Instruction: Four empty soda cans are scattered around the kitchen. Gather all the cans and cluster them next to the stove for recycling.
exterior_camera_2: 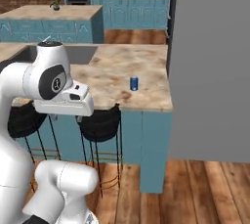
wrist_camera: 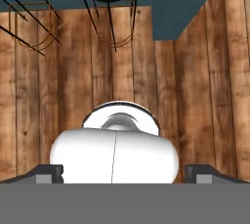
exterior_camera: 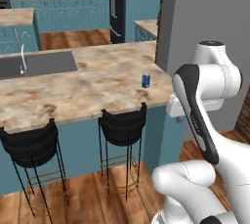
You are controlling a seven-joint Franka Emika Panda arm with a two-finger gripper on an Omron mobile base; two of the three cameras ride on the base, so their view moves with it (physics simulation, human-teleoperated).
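Fingertips [wrist_camera: 49, 173] sit spread wide at the edges of the hand view, the gripper [wrist_camera: 122, 174] released and empty, aimed down at the wooden floor [wrist_camera: 205, 96]. Out on the island counter [exterior_camera: 73, 91], the blue soda can [exterior_camera: 145, 80] stands upright near the front edge, above the right-hand stool [exterior_camera: 123, 125]. Collection looks barely begun: this can is not yet picked up.

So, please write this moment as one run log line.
gripper: open, empty, pointing at floor | blue can: upright on island counter, near corner | stage: not yet reached

base views from behind, sharing the island counter [exterior_camera: 88, 91]; hand view floorward
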